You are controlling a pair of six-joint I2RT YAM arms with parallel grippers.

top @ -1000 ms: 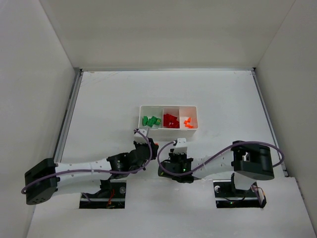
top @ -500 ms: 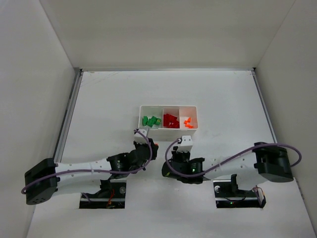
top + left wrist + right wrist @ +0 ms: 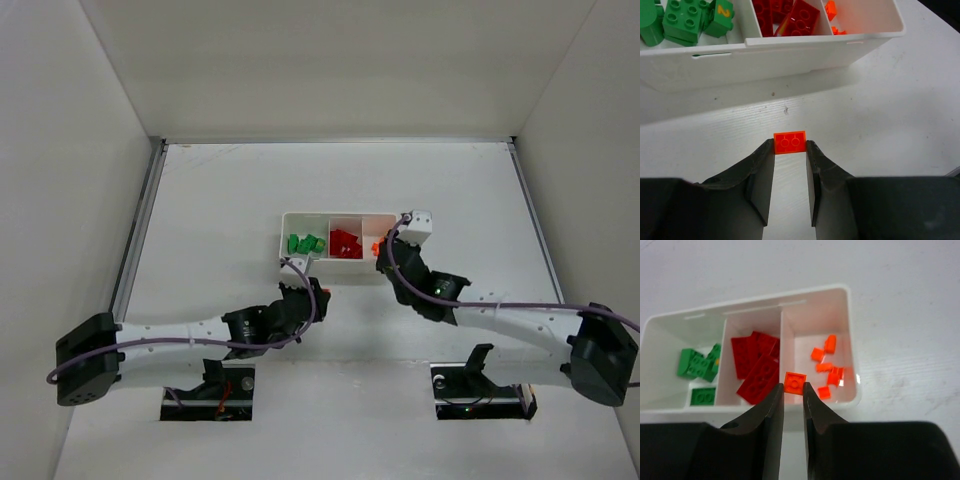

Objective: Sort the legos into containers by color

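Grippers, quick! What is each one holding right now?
Left gripper: shut on a small two-stud orange plastic brick.
Right gripper: shut on a tiny square orange plastic brick.

Our right arm (image 3: 520, 322) has done most of the moving. A second ago it lay folded, its elbow out to the right and the right gripper (image 3: 388, 256) low beside the left one, well short of the tray (image 3: 283, 236). Half a second ago it had begun to unfold, the gripper creeping nearer the tray. Now it stretches out long, the elbow swung far right and lower, and the gripper sits up at the tray's right compartment (image 3: 840, 340). Our left gripper (image 3: 308, 292) has edged a little to the right, its forearm shifting with it.
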